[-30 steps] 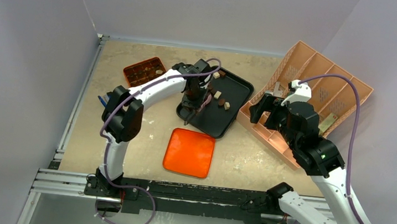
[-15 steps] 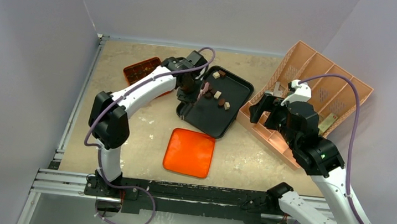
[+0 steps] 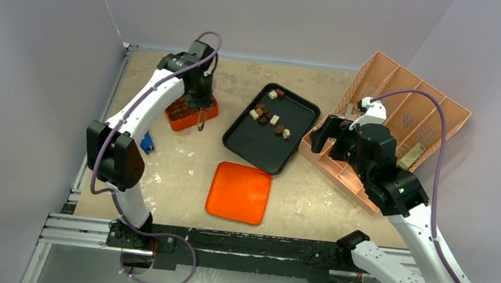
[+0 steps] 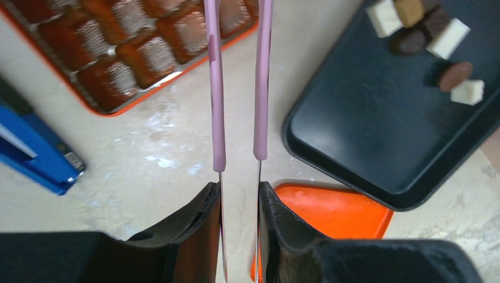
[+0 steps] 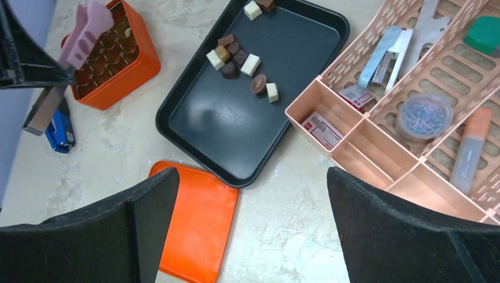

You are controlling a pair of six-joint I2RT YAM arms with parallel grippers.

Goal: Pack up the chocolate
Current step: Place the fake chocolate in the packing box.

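— Items, top camera?
— Left gripper [image 3: 198,108], clamped on pink-sleeved metal tweezers [image 3: 201,121], above orange compartmented box [image 3: 182,126]. Tiny brown and cream-white chocolate cubes [image 3: 269,115] on black rectangular tray [image 3: 261,150], well to its right. Right gripper [image 3: 327,137] spread wide, tray just to its left.
— Left wrist?
— Fingers [image 4: 194,236] narrow, pinching the tweezers [image 4: 215,88]. Box ahead-left, the brown cells in view empty. Cubes [image 4: 448,38] ahead-right on tray.
— Right wrist?
— Jaws wide, holding nothing. Cubes [image 5: 250,63] ahead on tray, box further ahead-left.
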